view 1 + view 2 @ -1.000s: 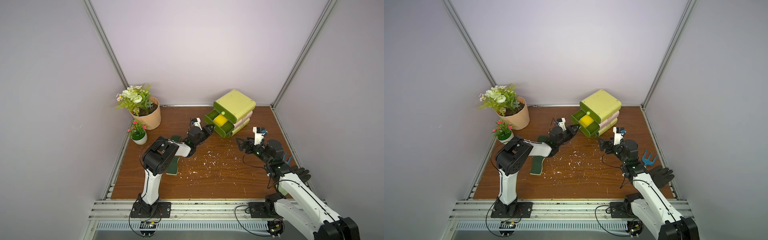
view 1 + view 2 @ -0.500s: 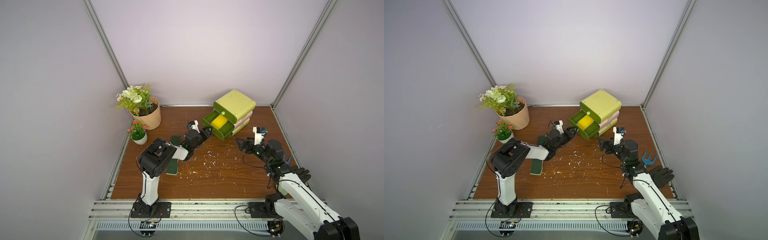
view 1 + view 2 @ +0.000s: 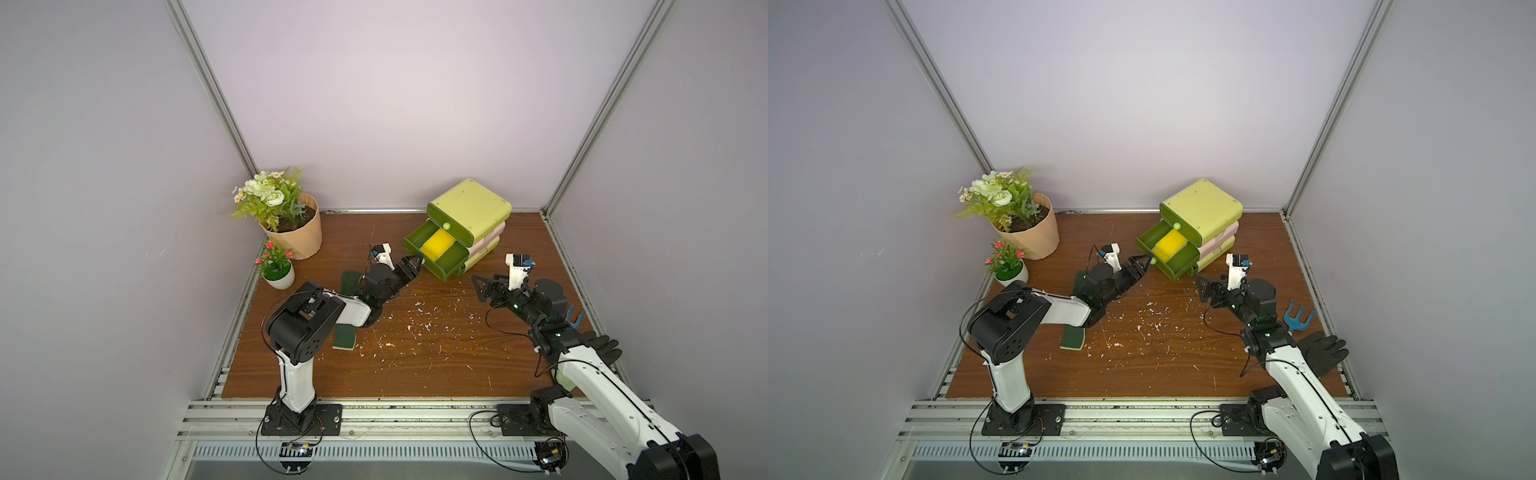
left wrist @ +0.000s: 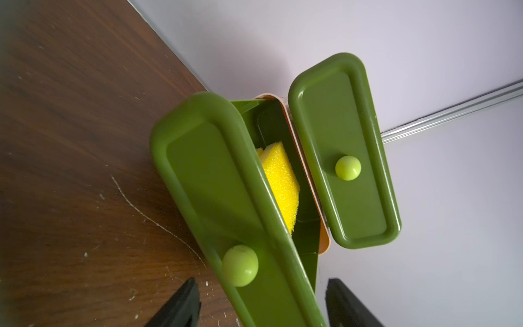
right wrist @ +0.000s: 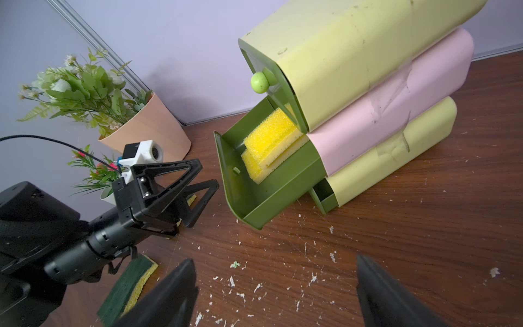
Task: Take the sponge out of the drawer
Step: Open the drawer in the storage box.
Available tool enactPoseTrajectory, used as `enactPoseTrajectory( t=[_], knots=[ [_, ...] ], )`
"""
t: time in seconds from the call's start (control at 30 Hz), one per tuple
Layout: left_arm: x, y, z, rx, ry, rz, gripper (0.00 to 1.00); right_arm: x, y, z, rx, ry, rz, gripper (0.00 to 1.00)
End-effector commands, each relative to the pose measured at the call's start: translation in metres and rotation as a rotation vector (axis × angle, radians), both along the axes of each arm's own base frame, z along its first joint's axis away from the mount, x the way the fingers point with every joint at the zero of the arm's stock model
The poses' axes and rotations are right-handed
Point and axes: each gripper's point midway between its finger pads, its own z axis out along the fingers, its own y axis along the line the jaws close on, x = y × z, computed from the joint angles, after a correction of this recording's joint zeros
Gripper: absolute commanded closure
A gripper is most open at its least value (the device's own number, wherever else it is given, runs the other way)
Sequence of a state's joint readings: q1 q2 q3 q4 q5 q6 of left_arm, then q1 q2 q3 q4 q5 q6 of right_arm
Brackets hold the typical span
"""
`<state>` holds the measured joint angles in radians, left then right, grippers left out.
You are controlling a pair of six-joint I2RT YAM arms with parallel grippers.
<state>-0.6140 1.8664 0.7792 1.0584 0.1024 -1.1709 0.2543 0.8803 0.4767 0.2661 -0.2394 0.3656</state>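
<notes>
In both top views we see the middle drawer (image 3: 453,266) of the stacked drawer unit (image 3: 473,208) drawn farther out over the bench (image 3: 436,365) than a second ago. The yellow sponge (image 3: 436,246) lies inside it, with more of it uncovered than before. The left hand (image 3: 417,262) has backed off along with the drawer. Its tips sit just in front of the drawer's face, and where they were pinched together a second ago they now stand apart. The right hand (image 3: 1204,286) hangs over the bench near the unit's front corner, wide and empty, just where it was. A dark green scouring pad (image 3: 1072,336) lies under the left forearm, unmoved. In the left wrist view the drawer's green front fills the middle. Its pale knob (image 4: 240,265) sits just ahead of the gap between the two black fingers (image 4: 181,304), which grip nothing. Behind the panel the sponge shows inside the drawer, beside the shut upper drawer (image 4: 345,150). In the right wrist view the sponge looks like two yellow slabs stacked, reaching back under the upper module. The left hand's fingers are spread close to the drawer's front, and the right hand's own fingers (image 5: 175,294) are far apart with only bare bench between them.
</notes>
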Motion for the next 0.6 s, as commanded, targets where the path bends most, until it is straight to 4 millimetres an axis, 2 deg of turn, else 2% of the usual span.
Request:
enactPoseTrajectory(
  t=[0.0, 0.17, 0.27, 0.37, 0.57],
  knots=[
    [-0.004, 0.012, 0.021, 0.017, -0.075, 0.045, 0.22, 0.002, 0.002, 0.01, -0.003, -0.041, 0.006, 0.08],
    [-0.008, 0.029, 0.028, 0.167, -0.099, 0.113, 0.17, 0.002, 0.002, 0.01, -0.003, -0.038, 0.006, 0.09],
    [-0.009, 0.028, 0.039, 0.314, -0.125, 0.132, 0.13, 0.002, 0.002, 0.01, -0.002, -0.037, 0.007, 0.09],
    [-0.01, 0.018, 0.055, 0.443, -0.164, 0.118, 0.11, 0.002, 0.002, 0.01, -0.002, -0.037, 0.006, 0.09],
    [-0.005, -0.025, 0.075, 0.677, -0.233, 0.001, 0.1, 0.002, 0.002, 0.01, -0.004, -0.039, 0.006, 0.09]
  ],
)
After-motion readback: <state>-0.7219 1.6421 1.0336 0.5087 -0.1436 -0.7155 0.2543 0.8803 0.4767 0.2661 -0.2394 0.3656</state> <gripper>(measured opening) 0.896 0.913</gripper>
